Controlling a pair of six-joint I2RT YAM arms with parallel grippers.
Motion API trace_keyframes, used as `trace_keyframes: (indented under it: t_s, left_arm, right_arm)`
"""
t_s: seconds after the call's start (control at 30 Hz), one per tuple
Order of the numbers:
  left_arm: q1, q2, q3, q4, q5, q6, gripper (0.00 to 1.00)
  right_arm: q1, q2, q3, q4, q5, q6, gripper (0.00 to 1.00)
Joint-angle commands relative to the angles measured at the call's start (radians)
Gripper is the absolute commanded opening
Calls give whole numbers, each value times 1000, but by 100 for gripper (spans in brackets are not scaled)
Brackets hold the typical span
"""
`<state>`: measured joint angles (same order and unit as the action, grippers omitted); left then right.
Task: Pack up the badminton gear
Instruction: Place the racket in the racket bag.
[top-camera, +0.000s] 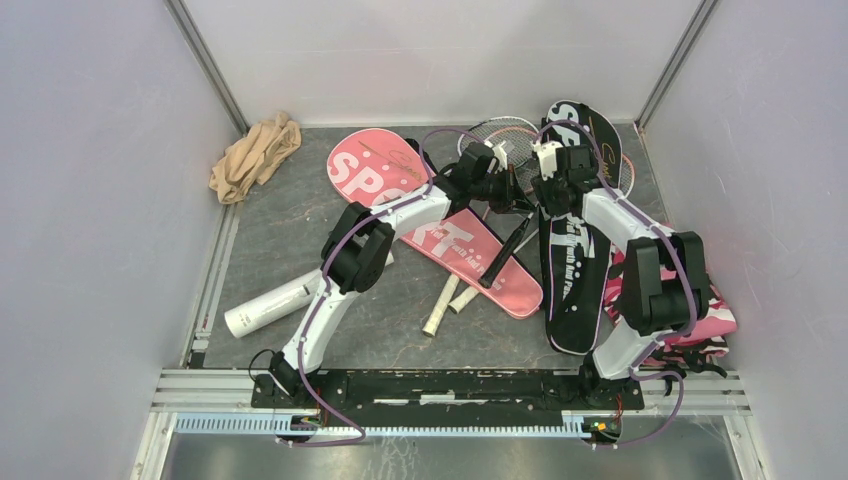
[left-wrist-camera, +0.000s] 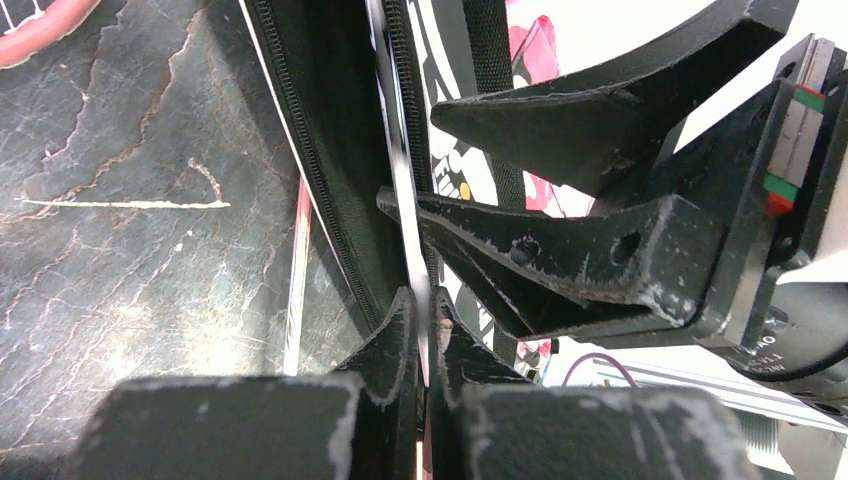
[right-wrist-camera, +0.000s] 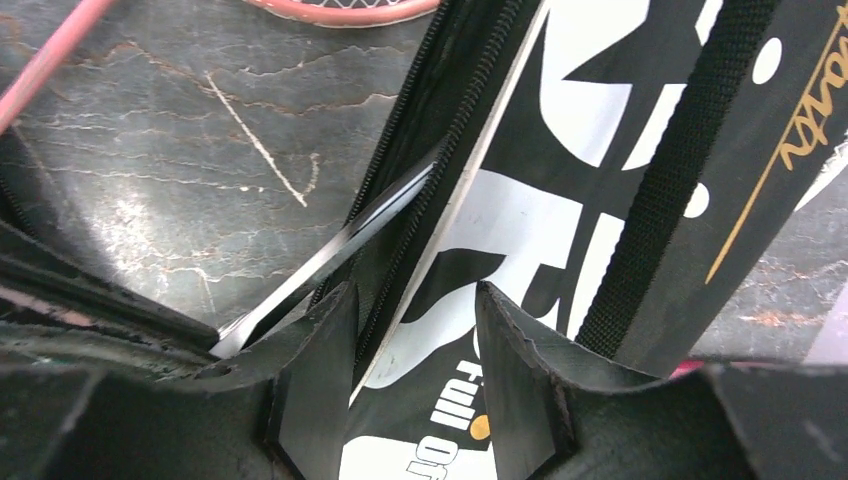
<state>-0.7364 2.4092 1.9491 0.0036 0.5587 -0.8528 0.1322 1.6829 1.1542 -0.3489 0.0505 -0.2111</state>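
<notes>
The black SPORT bag (top-camera: 575, 265) lies at the right, and the pink SPORT bag (top-camera: 440, 225) lies left of it. Racket heads (top-camera: 500, 135) lie at the back, and white handles (top-camera: 445, 300) stick out near the pink bag. My left gripper (top-camera: 515, 195) is shut on the thin shaft of a black-handled racket, its tips (left-wrist-camera: 425, 305) pinching it. My right gripper (top-camera: 548, 192) is open, its tips (right-wrist-camera: 415, 295) straddling the bag's zipper edge (right-wrist-camera: 440, 170) without closing on it. The white tube (top-camera: 270, 305) lies front left. No shuttlecocks are in view.
A beige cloth (top-camera: 255, 155) lies at the back left. A pink camouflage cloth (top-camera: 690, 320) lies under the right arm at the right wall. A pink racket shaft (left-wrist-camera: 297, 270) lies on the dark table beside the black bag. Walls close in on three sides.
</notes>
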Motion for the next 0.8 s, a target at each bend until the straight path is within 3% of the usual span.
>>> trace_keyframes:
  t_s: [0.0, 0.23, 0.5, 0.77]
  left_arm:
    - [-1, -43, 34, 96, 9, -17, 2]
    - [-1, -46, 17, 98, 10, -8, 2]
    - [-1, -64, -8, 95, 8, 12, 2]
    - [-1, -123, -8, 54, -2, 22, 2]
  right_arm:
    - [4, 7, 22, 63, 87, -23, 51]
    - [5, 30, 32, 70, 96, -27, 35]
    - [-1, -4, 73, 38, 83, -7, 1]
    - [-26, -87, 156, -57, -87, 91, 0]
